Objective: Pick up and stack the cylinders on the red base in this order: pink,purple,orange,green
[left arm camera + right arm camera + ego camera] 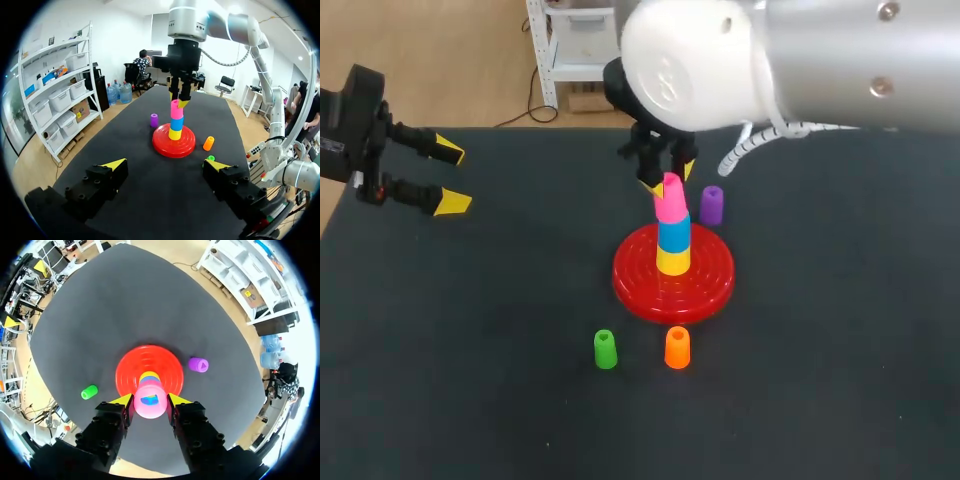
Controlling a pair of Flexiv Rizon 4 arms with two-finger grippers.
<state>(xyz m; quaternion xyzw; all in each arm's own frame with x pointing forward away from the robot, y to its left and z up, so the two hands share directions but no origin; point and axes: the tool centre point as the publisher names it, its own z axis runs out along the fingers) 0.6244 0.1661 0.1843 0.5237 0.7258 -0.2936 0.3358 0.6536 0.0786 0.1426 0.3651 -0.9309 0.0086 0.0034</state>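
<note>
Both sides of the upright pink cylinder (670, 200) are gripped by right claw (150, 401); left claw (450, 177) gapes empty.

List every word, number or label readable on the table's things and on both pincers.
None can be read.
pink cylinder, purple cylinder, orange cylinder, green cylinder, red base: plain colour, no print.
left pincer, right pincer: no legible markings.

Silver-white right arm (820, 60), black yellow-tipped right gripper (669, 178).
</note>
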